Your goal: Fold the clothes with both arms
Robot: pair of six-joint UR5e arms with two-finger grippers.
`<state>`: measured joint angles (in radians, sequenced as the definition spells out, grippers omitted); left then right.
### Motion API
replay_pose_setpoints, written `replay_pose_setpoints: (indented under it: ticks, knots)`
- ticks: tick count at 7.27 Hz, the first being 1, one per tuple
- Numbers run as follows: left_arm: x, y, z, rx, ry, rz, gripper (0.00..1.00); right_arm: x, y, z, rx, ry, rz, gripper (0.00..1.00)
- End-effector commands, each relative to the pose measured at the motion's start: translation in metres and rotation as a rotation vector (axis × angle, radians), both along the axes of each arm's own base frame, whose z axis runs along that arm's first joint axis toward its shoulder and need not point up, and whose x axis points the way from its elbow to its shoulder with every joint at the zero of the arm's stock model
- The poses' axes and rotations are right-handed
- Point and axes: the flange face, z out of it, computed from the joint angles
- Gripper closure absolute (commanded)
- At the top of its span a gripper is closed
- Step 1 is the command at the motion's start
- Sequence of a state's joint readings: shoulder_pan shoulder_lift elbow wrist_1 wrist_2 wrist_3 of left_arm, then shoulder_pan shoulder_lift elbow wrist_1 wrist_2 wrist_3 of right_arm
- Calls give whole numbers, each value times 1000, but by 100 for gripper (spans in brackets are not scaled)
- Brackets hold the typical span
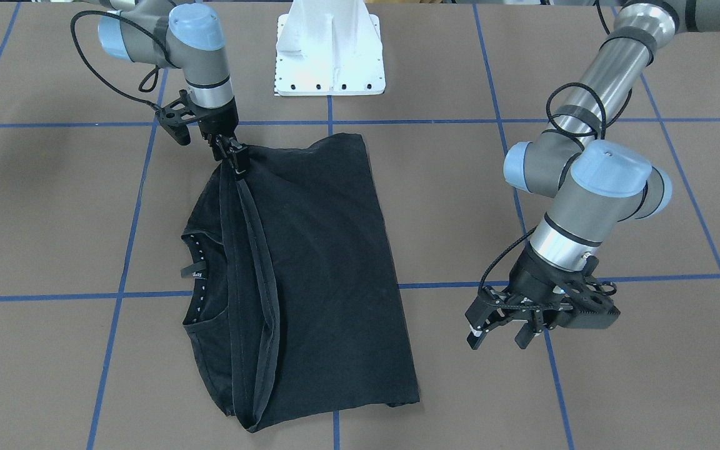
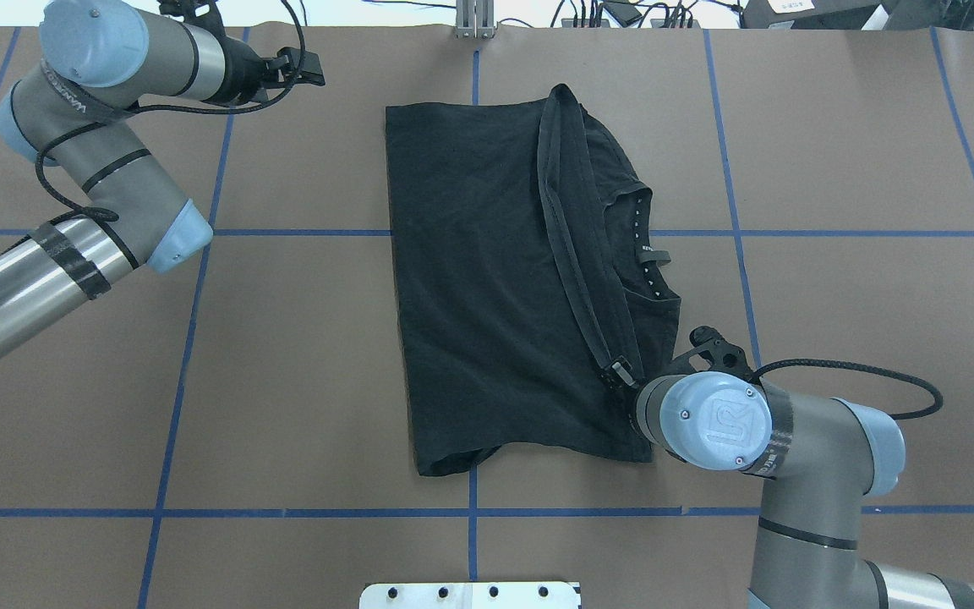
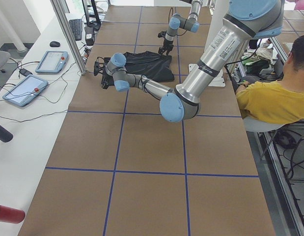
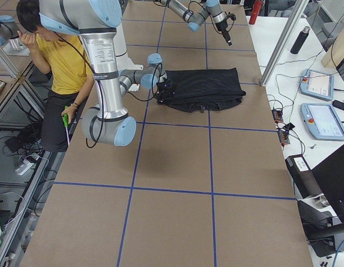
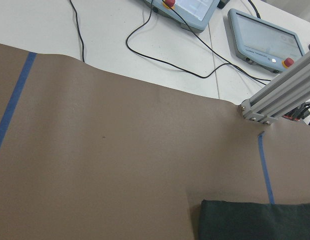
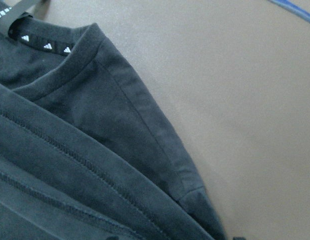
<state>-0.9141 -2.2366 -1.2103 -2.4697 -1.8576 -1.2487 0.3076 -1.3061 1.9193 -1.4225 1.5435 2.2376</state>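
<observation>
The black T-shirt (image 1: 322,250) lies folded on the brown table, plain side up, with its white-dotted inner collar (image 1: 197,275) toward my right side. It also shows in the overhead view (image 2: 487,279). My right gripper (image 1: 235,159) is still open, closing on the folded hem at the shirt's near corner; the overhead view shows the same. My left gripper (image 1: 500,334) is open and empty, hovering over bare table clear of the shirt's far left edge, and it shows in the overhead view (image 2: 297,72). The printed logo is hidden.
The white base plate (image 1: 329,62) stands at the robot's edge of the table. An aluminium post (image 5: 280,95) and teach pendants (image 3: 29,88) sit beyond the far edge. An operator in yellow (image 3: 274,98) sits beside the robot.
</observation>
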Motion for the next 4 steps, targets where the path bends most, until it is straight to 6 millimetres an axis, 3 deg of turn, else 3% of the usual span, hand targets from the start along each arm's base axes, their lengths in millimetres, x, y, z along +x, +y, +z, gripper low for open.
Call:
replay_pose_setpoints:
  ticks: [1,2,3,4]
  knots:
    - [0,0,0,0,0,0,0,-3,-1,6,-4,11,1,22]
    - [0,0,0,0,0,0,0,-2,-1,8,-5,13,2,27]
    - [0,0,0,-1,1,1,0,-3,-1,8,-5,15,1,43]
    - [0,0,0,0,0,0,0,-3,-1,7,-6,12,1,71]
